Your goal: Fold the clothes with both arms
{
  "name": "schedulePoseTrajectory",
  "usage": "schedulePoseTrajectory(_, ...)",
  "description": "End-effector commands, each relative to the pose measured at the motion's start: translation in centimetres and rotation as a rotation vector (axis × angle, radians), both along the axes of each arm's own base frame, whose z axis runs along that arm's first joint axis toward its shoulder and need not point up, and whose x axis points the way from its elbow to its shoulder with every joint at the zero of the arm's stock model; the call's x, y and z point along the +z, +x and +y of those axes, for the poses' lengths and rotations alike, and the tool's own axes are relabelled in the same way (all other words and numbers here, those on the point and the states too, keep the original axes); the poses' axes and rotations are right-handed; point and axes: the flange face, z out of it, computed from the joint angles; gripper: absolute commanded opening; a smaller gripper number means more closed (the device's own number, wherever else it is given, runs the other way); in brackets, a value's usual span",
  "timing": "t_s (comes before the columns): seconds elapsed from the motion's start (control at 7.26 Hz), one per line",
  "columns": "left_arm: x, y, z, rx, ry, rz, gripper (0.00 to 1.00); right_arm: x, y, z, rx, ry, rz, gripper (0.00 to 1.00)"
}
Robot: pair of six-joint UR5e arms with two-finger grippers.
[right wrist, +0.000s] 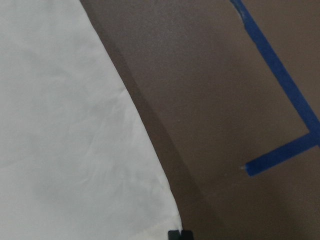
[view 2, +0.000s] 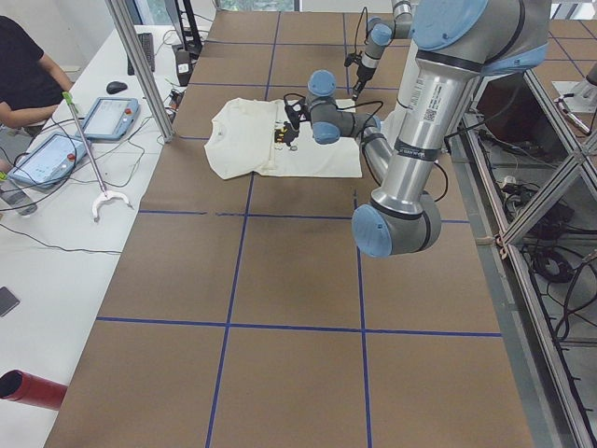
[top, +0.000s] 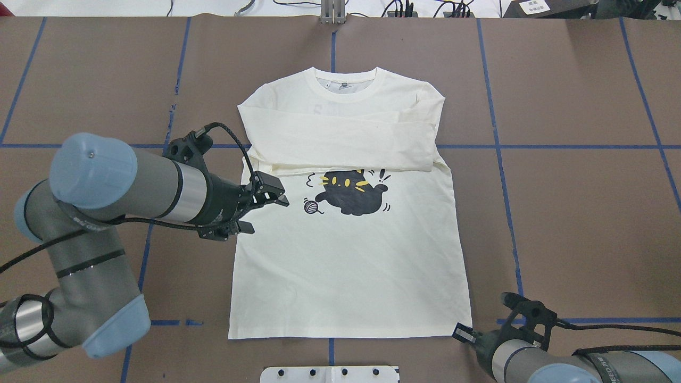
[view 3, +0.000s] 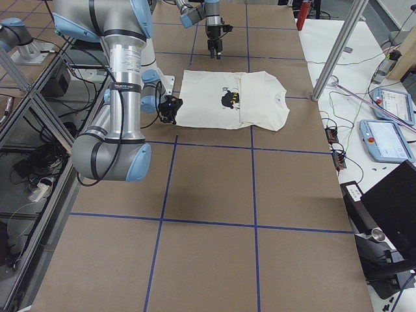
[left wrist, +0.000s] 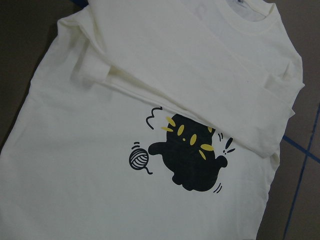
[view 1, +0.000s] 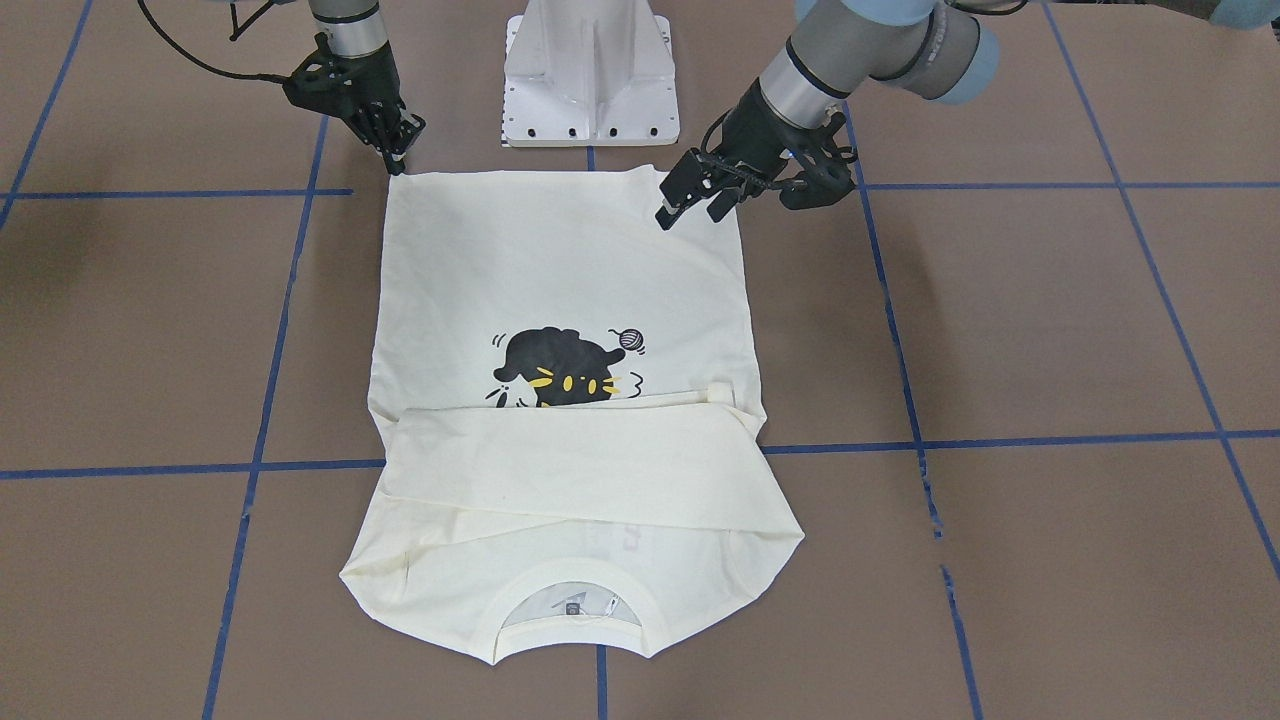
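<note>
Cream T-shirt (view 1: 560, 270), one; grippers (view 1: 690, 212) (view 1: 397, 160), two.

A robotics laboratory is indicated. Two grey-and-silver jointed robot arms with light blue joint caps, the left arm (view 2: 424, 103) and the right arm (view 3: 123, 71), are mounted by a white metal pedestal base (view 1: 590, 70) at a brown table (view 2: 298, 280) marked with a grid of blue tape lines (view 1: 1000, 440). Silver aluminium frame posts (view 2: 140, 65) are set along its edge. Grey-and-blue control tablets (view 3: 383, 140) are laid on a white side table (view 2: 65, 289), where a person in a black top (view 2: 23, 75) is seated. Tangled black cables (view 3: 39, 159) are seen below the frame.
</note>
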Motion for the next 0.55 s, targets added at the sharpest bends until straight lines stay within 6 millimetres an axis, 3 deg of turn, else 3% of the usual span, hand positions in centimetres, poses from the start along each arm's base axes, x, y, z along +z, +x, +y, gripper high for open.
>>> schedulePoseTrajectory(0.0, 1.3, 4.5, 10.7, -0.009, -0.004, -0.228, 0.86, -0.8, 0.5, -0.1, 0.0, -0.003, -0.017, 0.0)
schedulePoseTrajectory(0.14, 1.5, 4.5, 13.0, 0.016, -0.028, -0.319, 0.8, -0.8, 0.5, -0.1, -0.001, -0.004, -0.017, 0.0)
schedulePoseTrajectory(0.28, 4.3, 5.4, 16.1, 0.028, -0.091, -0.376, 0.69, -0.8, 0.4, 0.0, -0.002, -0.003, -0.017, 0.0)
schedulePoseTrajectory(0.41, 5.8, 5.7, 17.2, 0.026, -0.102, -0.403, 0.61, -0.8, 0.4, -0.1, 0.001, -0.002, -0.017, 0.0)
